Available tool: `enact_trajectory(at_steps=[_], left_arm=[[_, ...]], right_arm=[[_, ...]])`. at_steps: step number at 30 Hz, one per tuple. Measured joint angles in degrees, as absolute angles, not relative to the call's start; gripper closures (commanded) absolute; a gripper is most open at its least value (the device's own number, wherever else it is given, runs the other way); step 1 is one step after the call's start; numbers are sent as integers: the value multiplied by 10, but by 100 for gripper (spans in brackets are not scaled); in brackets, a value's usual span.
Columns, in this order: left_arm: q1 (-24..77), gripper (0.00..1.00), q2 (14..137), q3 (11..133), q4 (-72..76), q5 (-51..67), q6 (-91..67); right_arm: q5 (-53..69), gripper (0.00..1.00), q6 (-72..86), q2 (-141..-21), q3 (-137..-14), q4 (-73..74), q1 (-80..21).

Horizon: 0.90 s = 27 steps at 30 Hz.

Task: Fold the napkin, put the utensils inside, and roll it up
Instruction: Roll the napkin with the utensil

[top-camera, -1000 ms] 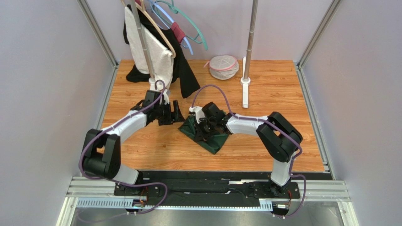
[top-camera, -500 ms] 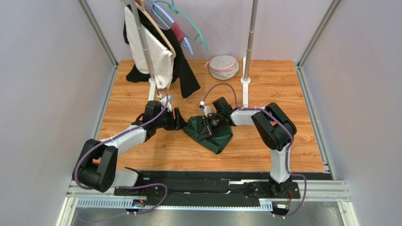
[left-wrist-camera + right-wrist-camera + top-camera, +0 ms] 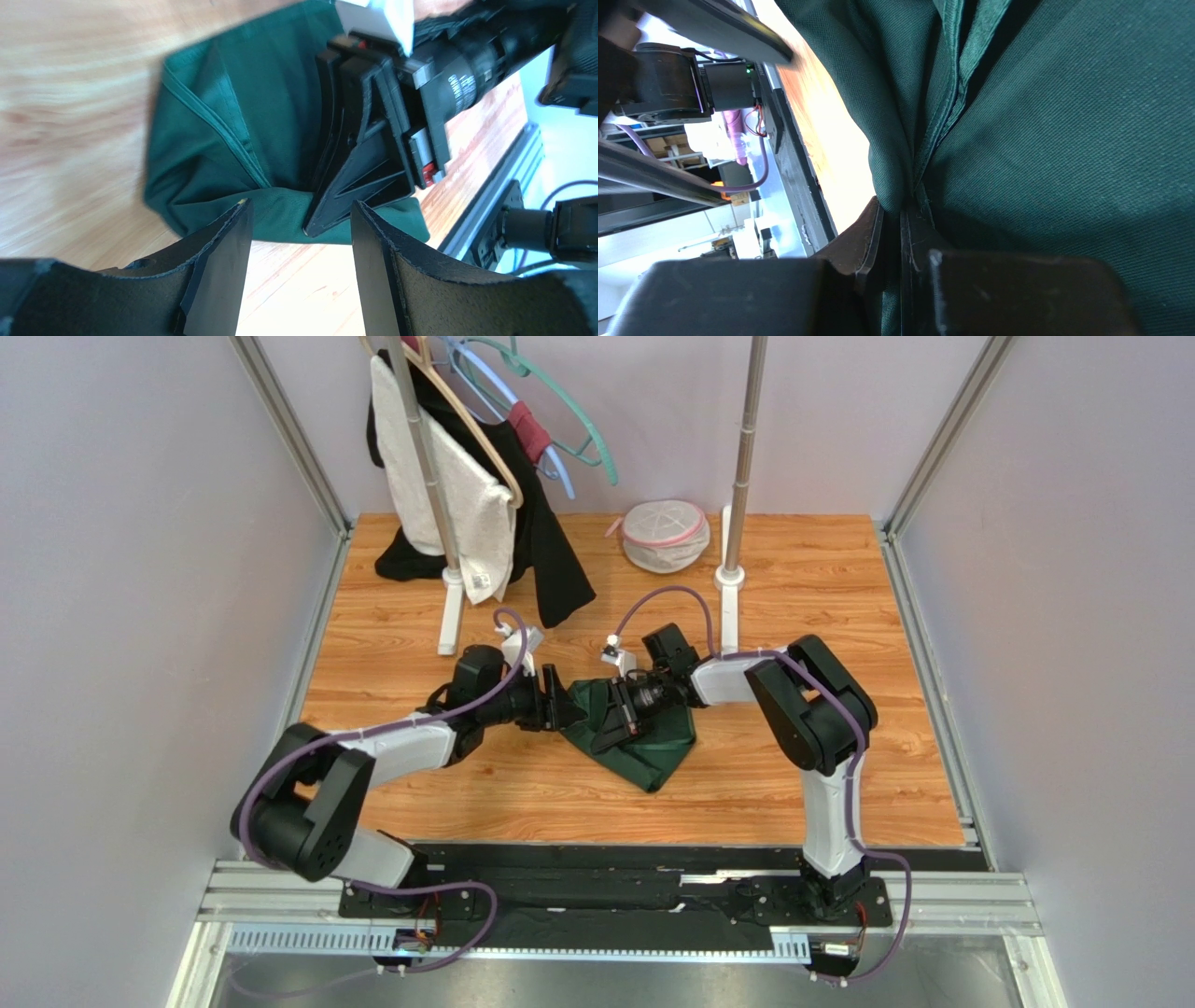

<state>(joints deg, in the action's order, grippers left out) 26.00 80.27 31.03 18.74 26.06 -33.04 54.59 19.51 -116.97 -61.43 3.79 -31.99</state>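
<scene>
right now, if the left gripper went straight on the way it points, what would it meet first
Probably the green napkin, at its folded edge framed by the left gripper, jaws open. The right gripper, pinching that cloth, sits just behind; depth is unclear.

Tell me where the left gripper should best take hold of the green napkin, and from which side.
Probably the free left edge of the napkin, coming low from the left. The right gripper pinches a fold in the middle, and this edge lies bunched just before the open left gripper.
</scene>
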Motion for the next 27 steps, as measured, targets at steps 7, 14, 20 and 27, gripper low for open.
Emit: enact_trajectory(at_steps=[7, 14, 20, 27], left_arm=[[271, 38, 889, 310, 259, 279, -361], [274, 38, 948, 307, 352, 281, -389], [274, 38, 973, 305, 391, 283, -407], [274, 38, 991, 305, 417, 289, -418]], right_arm=[[548, 100, 202, -1170, -611, 32, -317], [548, 91, 205, -1170, -609, 31, -313], [535, 58, 204, -1160, -599, 31, -313], [456, 47, 188, -1086, -572, 67, -314]])
